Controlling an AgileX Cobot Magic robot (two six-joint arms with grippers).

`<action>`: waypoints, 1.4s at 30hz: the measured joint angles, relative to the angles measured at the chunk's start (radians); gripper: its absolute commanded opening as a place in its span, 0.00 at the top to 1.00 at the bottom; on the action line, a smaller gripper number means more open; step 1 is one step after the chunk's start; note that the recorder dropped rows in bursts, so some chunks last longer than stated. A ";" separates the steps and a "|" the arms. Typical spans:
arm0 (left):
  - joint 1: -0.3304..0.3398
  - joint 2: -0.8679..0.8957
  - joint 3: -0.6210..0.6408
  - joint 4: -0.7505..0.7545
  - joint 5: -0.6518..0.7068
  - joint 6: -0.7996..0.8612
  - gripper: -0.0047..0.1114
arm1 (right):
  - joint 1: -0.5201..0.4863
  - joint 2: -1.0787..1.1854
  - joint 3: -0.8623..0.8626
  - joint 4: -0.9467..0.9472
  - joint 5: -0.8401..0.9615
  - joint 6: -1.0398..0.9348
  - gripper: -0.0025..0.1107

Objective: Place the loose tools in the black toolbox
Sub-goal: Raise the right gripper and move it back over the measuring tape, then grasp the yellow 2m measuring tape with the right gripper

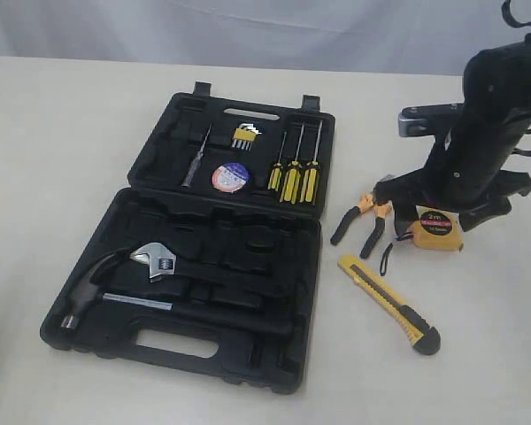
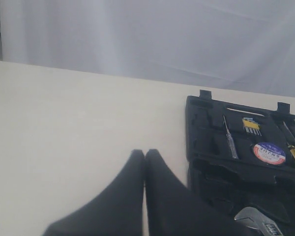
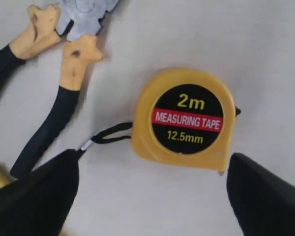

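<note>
While the right gripper point(image 3: 152, 156) hovers with jaws apart over it, the round yellow plastic tape measure point(image 3: 184, 118) lies at three o'clock of the open black moulded-plastic toolbox point(image 1: 159, 332); the left gripper point(image 2: 144, 153) has jaws together.

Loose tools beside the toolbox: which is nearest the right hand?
The round yellow tape measure marked 2m, lying between the fingers of the open right hand; others lie outside.

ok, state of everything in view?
black toolbox: open, both halves flat on the table.
black tape roll: seated in the far half.
yellow tape measure: flat on table, ungripped.
pliers: on table, outside toolbox.
utility knife: on table, outside toolbox.
left gripper: shut, empty.
right gripper: open, straddling the tape measure.
</note>
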 measured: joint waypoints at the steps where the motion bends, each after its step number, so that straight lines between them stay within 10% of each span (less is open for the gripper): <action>1: 0.000 0.000 0.000 0.000 0.000 0.000 0.96 | -0.003 0.002 -0.004 -0.002 0.002 0.000 0.29; 30: 0.000 0.000 0.000 0.000 0.000 0.000 0.96 | -0.138 0.094 -0.008 0.172 -0.076 -0.238 0.34; 42: 0.000 0.000 0.000 0.000 0.000 0.000 0.96 | -0.138 0.098 -0.008 0.162 -0.076 -0.238 0.98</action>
